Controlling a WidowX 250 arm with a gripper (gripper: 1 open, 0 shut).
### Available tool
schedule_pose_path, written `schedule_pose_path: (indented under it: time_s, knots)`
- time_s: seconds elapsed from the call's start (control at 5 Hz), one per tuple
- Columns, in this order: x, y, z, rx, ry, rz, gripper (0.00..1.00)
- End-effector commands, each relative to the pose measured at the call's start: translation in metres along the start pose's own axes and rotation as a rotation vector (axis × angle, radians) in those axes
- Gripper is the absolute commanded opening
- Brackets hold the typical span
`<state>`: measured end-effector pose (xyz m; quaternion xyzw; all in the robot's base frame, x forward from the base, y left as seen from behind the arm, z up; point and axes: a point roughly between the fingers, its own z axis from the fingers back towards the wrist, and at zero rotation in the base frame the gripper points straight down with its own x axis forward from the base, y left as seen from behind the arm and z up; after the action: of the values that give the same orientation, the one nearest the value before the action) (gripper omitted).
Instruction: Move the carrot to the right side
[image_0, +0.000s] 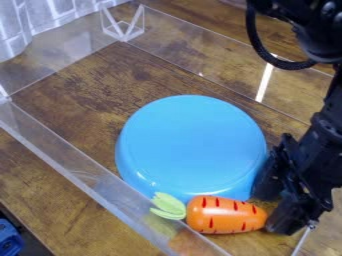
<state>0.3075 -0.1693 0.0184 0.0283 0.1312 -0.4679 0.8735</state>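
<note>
On the surface (87, 105), the bowl (191, 148) sits at the middle of the frame, with the carrot (225, 215) just below it, near the bottom edge. The hand (283, 200) is right of both, beside the carrot's right end. The clear wall (83, 165) runs from the left edge down toward the bottom, passing left of the bowl.

Upturned blue bowl (191, 147) on brown wooden surface (83, 95) behind clear plastic wall (80, 165).

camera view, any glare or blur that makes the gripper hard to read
camera view: pale glare on the clear tray wall, soft sheen on the blue bowl; the black gripper is dark and soft, its fingers blending together
</note>
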Motion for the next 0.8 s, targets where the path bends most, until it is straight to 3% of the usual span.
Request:
schedule_pose_path:
  time_s: [0.0, 0.2, 0.4, 0.6]
  knots:
    - [-0.0001, -0.004, 0.0014, 0.013, -0.002, -0.066, 0.0]
    - [0.0, -0.0043, 0.0019, 0.014, 0.003, -0.079, 0.0]
    - [0.0003, -0.0045, 0.0019, 0.015, 0.009, -0.092, 1.0]
    - [0.0005, -0.0047, 0.0017, 0.014, 0.016, -0.104, 1.0]
